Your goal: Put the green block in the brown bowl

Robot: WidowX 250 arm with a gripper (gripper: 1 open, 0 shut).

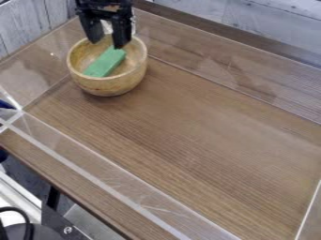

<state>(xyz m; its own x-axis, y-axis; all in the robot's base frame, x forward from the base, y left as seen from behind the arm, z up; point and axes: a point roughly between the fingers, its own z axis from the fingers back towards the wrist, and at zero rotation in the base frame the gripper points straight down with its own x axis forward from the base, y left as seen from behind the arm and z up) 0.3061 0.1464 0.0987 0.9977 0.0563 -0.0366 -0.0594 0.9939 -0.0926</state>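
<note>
The green block (104,63) lies flat and aslant inside the brown bowl (130,75), which stands at the far left of the wooden table. My gripper (107,34) hangs just above the bowl's far rim. Its two black fingers (122,35) stand apart, open, with nothing between them. It is clear of the block.
A low clear plastic wall (75,167) rims the wooden table top (201,131) along the front and left sides. A pale board wall (32,21) stands behind the bowl at the left. Dark cables (15,223) hang below the near-left corner.
</note>
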